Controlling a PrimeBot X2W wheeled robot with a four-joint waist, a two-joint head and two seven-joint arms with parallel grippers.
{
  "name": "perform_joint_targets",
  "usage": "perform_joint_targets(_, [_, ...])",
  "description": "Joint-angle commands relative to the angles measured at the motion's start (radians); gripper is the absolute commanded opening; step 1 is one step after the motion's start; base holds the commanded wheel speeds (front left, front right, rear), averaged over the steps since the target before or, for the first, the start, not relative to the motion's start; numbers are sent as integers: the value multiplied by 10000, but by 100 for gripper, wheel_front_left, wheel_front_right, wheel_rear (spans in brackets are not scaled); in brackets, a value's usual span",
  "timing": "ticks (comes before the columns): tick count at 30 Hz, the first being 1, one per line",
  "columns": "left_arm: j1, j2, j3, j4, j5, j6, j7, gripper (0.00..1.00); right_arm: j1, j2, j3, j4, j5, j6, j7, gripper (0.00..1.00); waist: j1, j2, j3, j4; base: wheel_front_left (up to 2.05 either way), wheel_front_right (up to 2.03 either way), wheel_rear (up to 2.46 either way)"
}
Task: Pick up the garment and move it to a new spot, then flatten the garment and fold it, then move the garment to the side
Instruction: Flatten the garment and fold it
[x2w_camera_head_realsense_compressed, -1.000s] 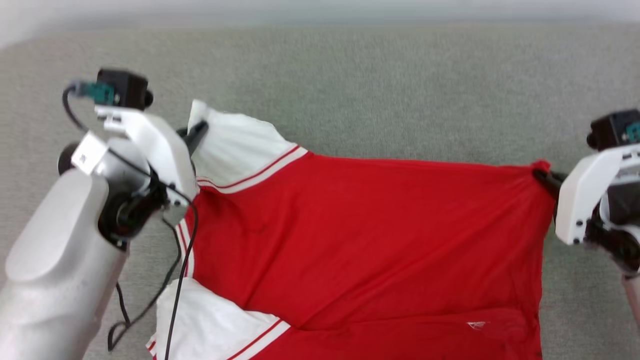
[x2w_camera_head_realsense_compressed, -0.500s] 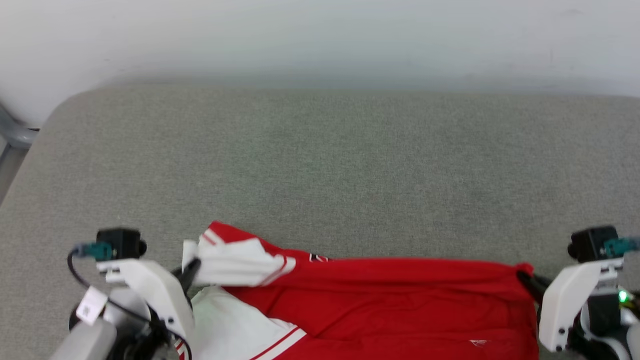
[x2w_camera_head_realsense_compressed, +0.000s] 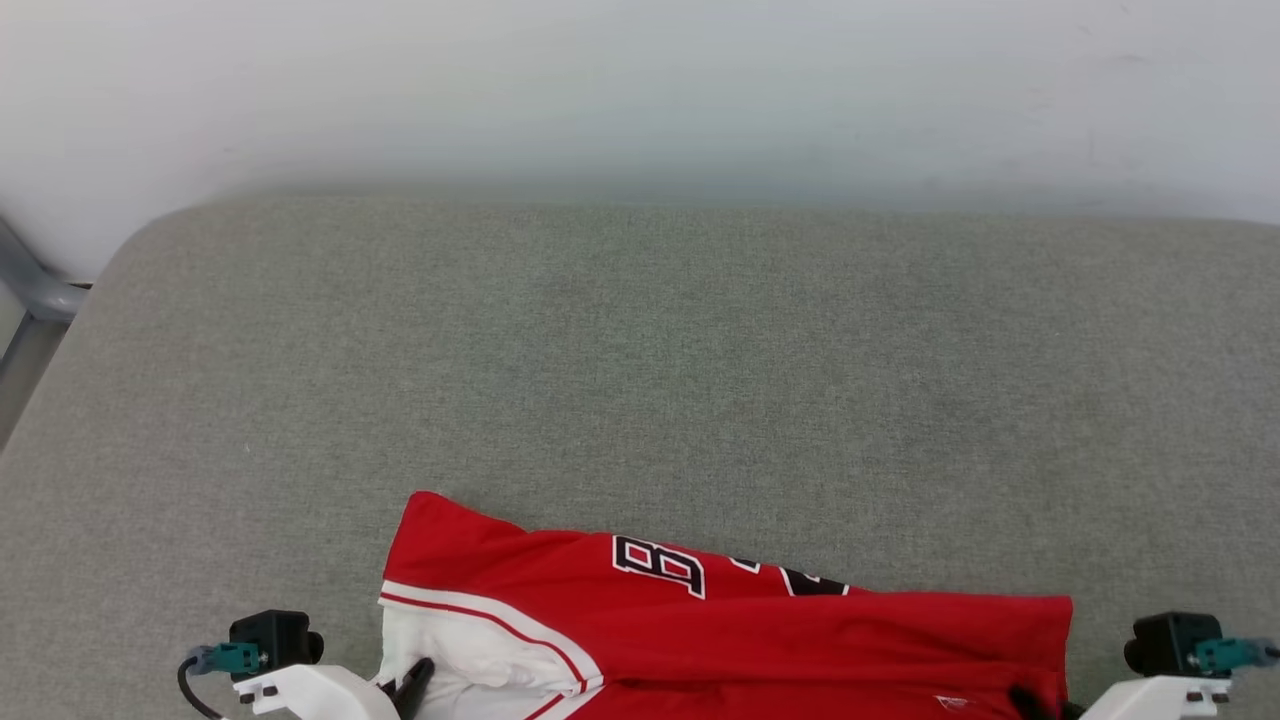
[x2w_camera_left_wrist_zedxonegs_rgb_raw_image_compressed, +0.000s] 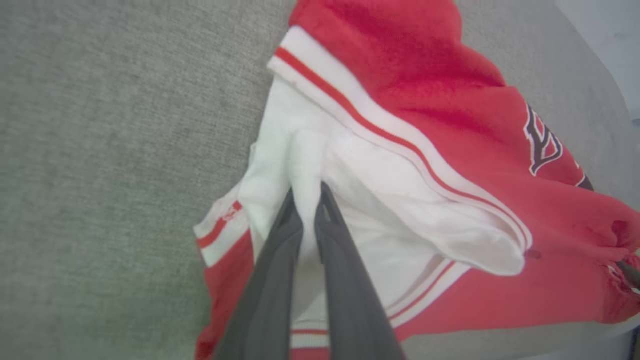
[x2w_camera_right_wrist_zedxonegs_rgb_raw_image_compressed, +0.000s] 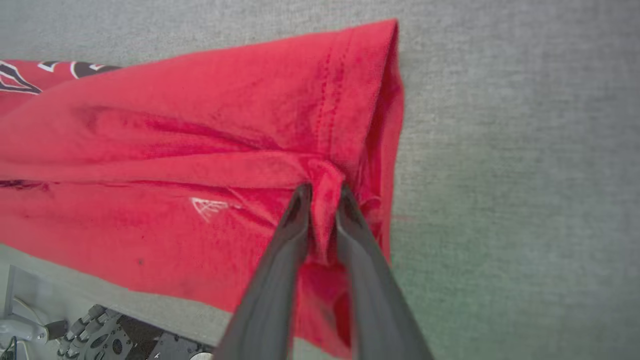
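The shirt (x2w_camera_head_realsense_compressed: 800, 640) lies doubled at the desk's (x2w_camera_head_realsense_compressed: 640, 350) near edge. My left tool (x2w_camera_left_wrist_zedxonegs_rgb_raw_image_compressed: 308, 197) pinches its white sleeve (x2w_camera_left_wrist_zedxonegs_rgb_raw_image_compressed: 380, 200), my right tool (x2w_camera_right_wrist_zedxonegs_rgb_raw_image_compressed: 324, 192) its hem (x2w_camera_right_wrist_zedxonegs_rgb_raw_image_compressed: 350, 100); I should let go low, together.

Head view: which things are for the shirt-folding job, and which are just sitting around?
For the job: garment, left fingers pinching its white sleeve, right fingers pinching its red edge.
Just sitting around: grey padded surface, white wall, grey metal bar.
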Motion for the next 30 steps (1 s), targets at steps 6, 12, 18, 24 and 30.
perform_joint_targets(6, [-229,-64,68,83,498,-208,-974,100,544,107,-153,-524,-178,-7,-615,100,1,0,-319,-29,0,0,0])
perform_joint_targets(12, [-165,-52,-121,-260,1234,-203,-1932,100,813,210,-449,-1437,-374,-8,-510,100,1,0,-751,-186,0,0,0])
perform_joint_targets(18, [-436,-54,-127,-745,2304,31,-3452,100,976,101,-809,-2179,-686,-8,108,100,1,0,-901,-235,0,0,0])
perform_joint_targets(24, [-666,-166,-83,-1386,3470,351,-4420,100,1124,-22,-1134,-2631,-971,-8,612,100,1,0,-923,-105,0,0,0])
perform_joint_targets(30, [-439,-337,173,-2043,4473,692,-4586,100,1103,-134,-1096,-2682,-1087,-8,1055,100,1,0,-735,175,0,0,0])
